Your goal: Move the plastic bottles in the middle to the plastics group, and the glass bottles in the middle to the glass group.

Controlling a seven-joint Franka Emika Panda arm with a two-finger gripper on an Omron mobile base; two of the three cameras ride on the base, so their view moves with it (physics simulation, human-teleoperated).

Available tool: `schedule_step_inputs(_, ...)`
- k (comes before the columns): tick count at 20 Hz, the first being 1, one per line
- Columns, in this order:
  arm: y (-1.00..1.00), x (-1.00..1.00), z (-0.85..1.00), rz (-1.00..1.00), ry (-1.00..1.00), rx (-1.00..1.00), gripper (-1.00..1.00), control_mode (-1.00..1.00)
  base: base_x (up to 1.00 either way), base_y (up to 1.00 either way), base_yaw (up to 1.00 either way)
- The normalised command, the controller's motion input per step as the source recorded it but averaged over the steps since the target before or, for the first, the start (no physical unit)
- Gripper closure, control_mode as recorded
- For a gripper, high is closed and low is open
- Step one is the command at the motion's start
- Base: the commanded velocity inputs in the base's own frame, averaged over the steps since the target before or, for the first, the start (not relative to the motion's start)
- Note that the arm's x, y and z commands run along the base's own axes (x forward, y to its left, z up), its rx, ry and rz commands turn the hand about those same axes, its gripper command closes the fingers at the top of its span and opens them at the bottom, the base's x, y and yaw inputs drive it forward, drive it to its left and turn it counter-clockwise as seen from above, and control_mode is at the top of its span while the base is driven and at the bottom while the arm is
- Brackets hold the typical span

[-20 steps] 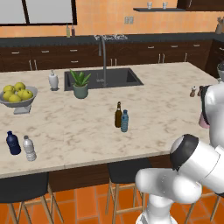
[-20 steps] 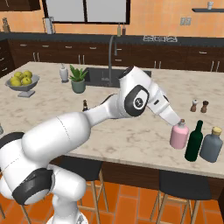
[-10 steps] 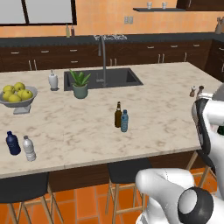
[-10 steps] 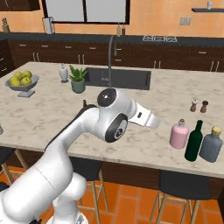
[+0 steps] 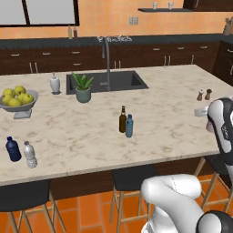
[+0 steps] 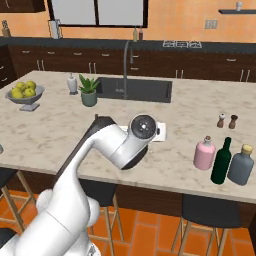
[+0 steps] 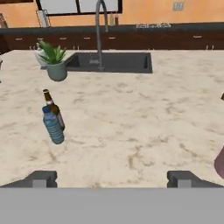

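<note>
With the pink bottle [image 6: 204,153] set beside the green bottle [image 6: 220,161] at the worktop's [image 5: 159,113] right, jaws stood apart and empty; next, reach left for the mid-worktop brown bottle [image 7: 53,110].

Lemon bowl [image 5: 18,103], potted plant [image 5: 83,88], soap dispenser [image 5: 55,83], sink [image 5: 107,81], shakers [image 5: 204,94]

Arm swung back from pink bottle [image 6: 204,154], claw [image 7: 111,178] wide, empty.
</note>
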Motion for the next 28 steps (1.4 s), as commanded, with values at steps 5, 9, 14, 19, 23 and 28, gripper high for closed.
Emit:
schedule_step_inputs(5, 1.00, 0.10, 0.08, 0.03, 0.14, -0.28, -1.00, -1.00, 0.00, 0.00, 0.00)
schedule_step_inputs(9, 0.97, 0.23, 0.00, 0.07, 0.36, -0.36, -1.00, -1.00, 0.00, 0.00, 0.00)
schedule_step_inputs(14, 0.74, 0.61, -0.13, 0.07, 0.27, -0.19, -1.00, -1.00, 0.00, 0.00, 0.00)
schedule_step_inputs(19, 0.15, 0.79, -0.29, -0.05, 0.01, 0.18, -1.00, -1.00, 0.00, 0.00, 0.00)
schedule_step_inputs(23, 0.20, 0.69, -0.34, -0.05, 0.07, 0.18, -1.00, -1.00, 0.00, 0.00, 0.00)
schedule_step_inputs(28, 0.38, 0.20, -0.32, 0.04, 0.24, 0.00, -1.00, -1.00, 0.00, 0.00, 0.00)
